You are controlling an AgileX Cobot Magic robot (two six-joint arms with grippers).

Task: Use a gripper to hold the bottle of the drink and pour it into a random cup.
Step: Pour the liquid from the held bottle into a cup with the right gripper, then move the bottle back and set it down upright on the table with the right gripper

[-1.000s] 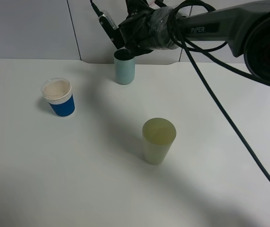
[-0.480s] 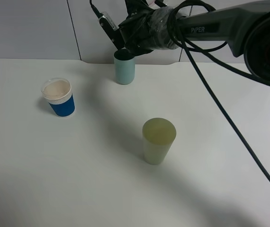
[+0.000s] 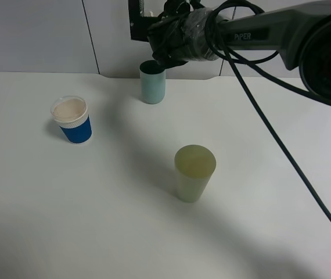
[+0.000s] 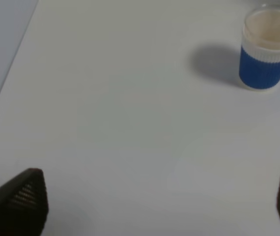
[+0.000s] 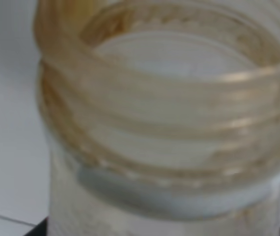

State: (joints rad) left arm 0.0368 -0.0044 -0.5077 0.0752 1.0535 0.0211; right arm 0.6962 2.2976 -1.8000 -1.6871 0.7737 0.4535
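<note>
My right gripper point(image 3: 152, 34) hangs at the table's far edge, just above the teal cup point(image 3: 153, 82), and is shut on the bottle point(image 3: 136, 20). In the exterior high view the right wrist camera shows as a dark upright shape to the left of the gripper, above and slightly left of the cup's rim. The right wrist view is filled by the bottle's pale wide neck point(image 5: 159, 108), which looks clear inside with a brownish tint; the drink itself I cannot make out. My left gripper point(image 4: 159, 206) is open over bare table, with nothing between its fingertips.
A blue cup with a white rim point(image 3: 72, 120) stands at the left, also seen in the left wrist view point(image 4: 268, 49). A pale yellow-green cup point(image 3: 194, 172) stands mid-table. The right arm and its cable point(image 3: 281, 157) span the upper right.
The right wrist camera was tilted with its end pointing down at the teal cup's rim. It has swung up and now stands nearly upright above the cup. The cups have not moved.
</note>
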